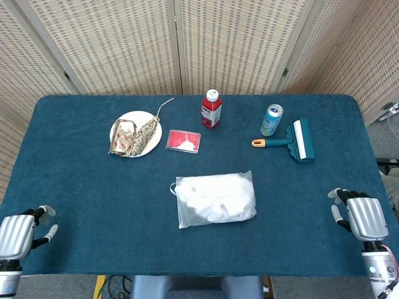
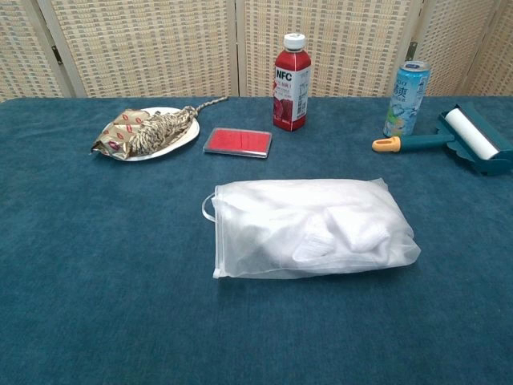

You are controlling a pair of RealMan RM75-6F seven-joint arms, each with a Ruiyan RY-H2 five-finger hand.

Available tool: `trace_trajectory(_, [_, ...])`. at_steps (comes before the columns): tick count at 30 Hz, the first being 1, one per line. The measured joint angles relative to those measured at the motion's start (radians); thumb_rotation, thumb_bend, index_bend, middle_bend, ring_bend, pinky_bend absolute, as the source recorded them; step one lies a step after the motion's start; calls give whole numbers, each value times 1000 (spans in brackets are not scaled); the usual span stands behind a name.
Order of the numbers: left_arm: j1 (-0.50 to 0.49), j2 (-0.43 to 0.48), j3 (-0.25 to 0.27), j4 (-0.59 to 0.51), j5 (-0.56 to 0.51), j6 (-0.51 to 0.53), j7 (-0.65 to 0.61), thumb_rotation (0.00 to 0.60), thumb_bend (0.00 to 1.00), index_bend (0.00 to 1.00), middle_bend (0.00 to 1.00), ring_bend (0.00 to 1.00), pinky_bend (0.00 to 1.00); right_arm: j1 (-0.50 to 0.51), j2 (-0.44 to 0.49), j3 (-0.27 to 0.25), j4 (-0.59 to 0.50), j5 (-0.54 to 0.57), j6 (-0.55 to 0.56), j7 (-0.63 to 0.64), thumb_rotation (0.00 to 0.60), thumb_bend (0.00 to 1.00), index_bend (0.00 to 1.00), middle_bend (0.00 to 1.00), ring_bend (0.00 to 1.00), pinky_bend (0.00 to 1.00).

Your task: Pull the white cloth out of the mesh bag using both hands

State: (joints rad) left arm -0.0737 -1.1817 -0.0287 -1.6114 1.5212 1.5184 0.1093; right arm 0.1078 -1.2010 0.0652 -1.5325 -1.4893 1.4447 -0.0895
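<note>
A translucent white mesh bag lies flat in the middle of the blue table, its mouth and small loop toward the left. The white cloth shows folded inside it. My left hand hovers over the table's near left corner, far from the bag, fingers apart and holding nothing. My right hand hovers over the near right edge, likewise away from the bag with nothing in it. Neither hand appears in the chest view.
Behind the bag stand a red NFC juice bottle, a blue can and a teal lint roller. A white plate with rope and a wrapper, and a red flat case, lie at the back left.
</note>
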Motion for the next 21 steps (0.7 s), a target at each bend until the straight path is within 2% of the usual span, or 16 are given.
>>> trace_trajectory(2, [4,-5,3,1,3,5,2,600,293,386,606,576,758,3,-8,-1,7,-4,-3,8,600,342,429,486,502,567])
trace_trajectory(4, [7,-7,5,0,3,7,5,600,293,348,588,572,758,8,-12,0,12,-4,-10,15,600,184,347,399,420,543])
trace_trajectory(6, [8,-9,5,4,2,7,7,600,293,310,561,567,758,17,-12,0,13,-2,-30,19,600,48,237,289,306,462])
trace_trajectory(7, [8,-10,5,5,0,6,8,600,293,298,548,565,758,22,-11,0,12,0,-41,19,600,19,189,243,258,419])
trace_trajectory(10, [11,-13,6,3,2,10,8,600,293,287,513,558,758,44,-3,-1,-8,7,-88,0,600,0,28,95,102,279])
trace_trajectory(11, [11,-13,7,5,4,10,8,600,293,283,494,555,758,55,1,0,-23,10,-109,-14,600,0,9,68,72,253])
trace_trajectory(14, [9,-17,9,18,10,8,11,600,293,244,416,543,758,87,4,2,-59,16,-152,-54,600,0,0,20,13,205])
trace_trajectory(18, [10,-26,10,37,19,14,-7,600,293,20,327,495,747,132,-21,10,-84,21,-198,-105,600,0,0,0,0,176])
trace_trajectory(21, [10,-32,10,57,29,22,-29,600,293,0,306,490,744,163,-46,14,-94,26,-234,-142,600,0,0,0,0,167])
